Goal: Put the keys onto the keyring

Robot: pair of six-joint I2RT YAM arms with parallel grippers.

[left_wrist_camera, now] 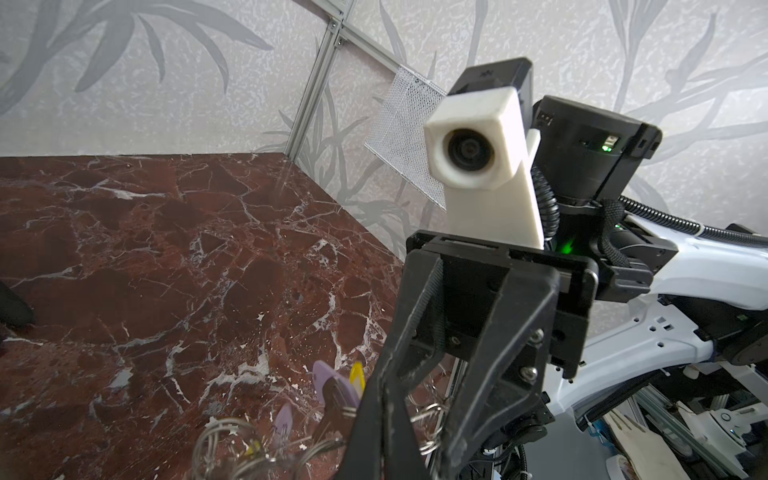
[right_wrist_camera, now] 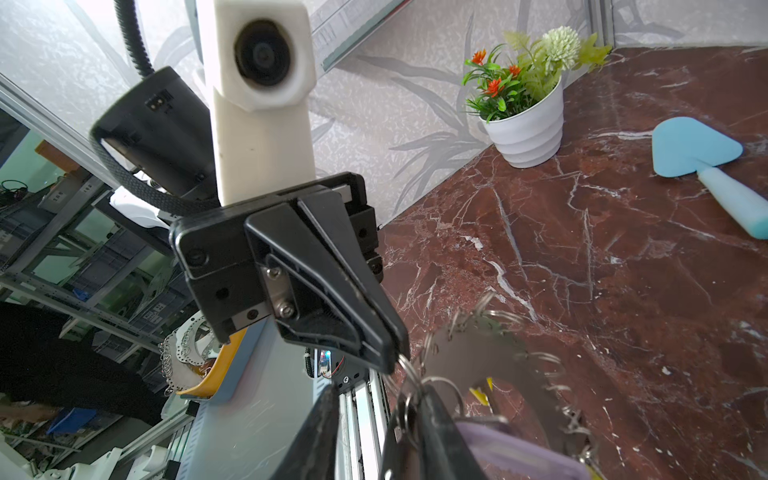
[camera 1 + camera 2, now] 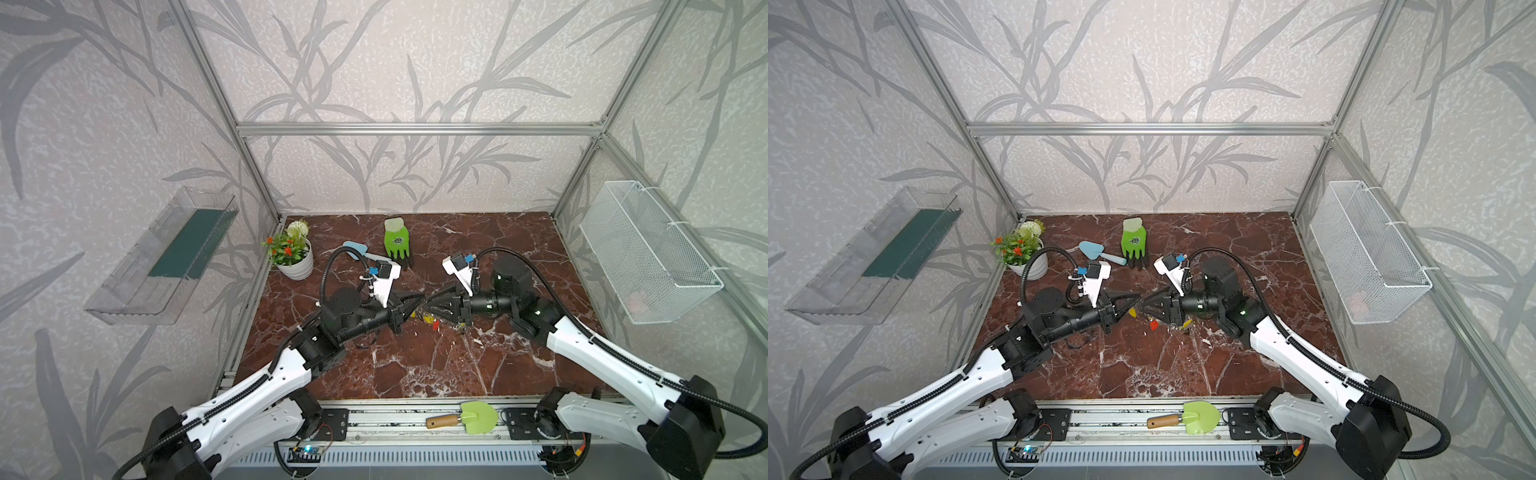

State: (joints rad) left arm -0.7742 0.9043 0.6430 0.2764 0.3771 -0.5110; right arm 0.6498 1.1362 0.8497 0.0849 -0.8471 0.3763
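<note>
Both grippers meet tip to tip over the middle of the marble table. In the right wrist view my left gripper [image 2: 395,359] is shut, with a key's small silver split ring [image 2: 409,374] pinched at its tip. Right beside it hangs the keyring [image 2: 478,353], a grey notched disc with wire loops. My right gripper [image 2: 378,401] is open and some of the wire loops are between its jaws. A lilac key [image 2: 519,455] lies against one of its fingers. In both top views yellow [image 3: 428,319] and red [image 3: 435,325] keys show under the grippers [image 3: 422,300] [image 3: 429,306]. The disc is hidden there.
A white flower pot [image 3: 295,262] stands back left. A blue trowel [image 3: 355,249] and a green glove [image 3: 397,241] lie behind the grippers. A green trowel [image 3: 469,417] rests on the front rail. A wire basket [image 3: 648,257] hangs on the right wall and a clear shelf [image 3: 166,257] on the left.
</note>
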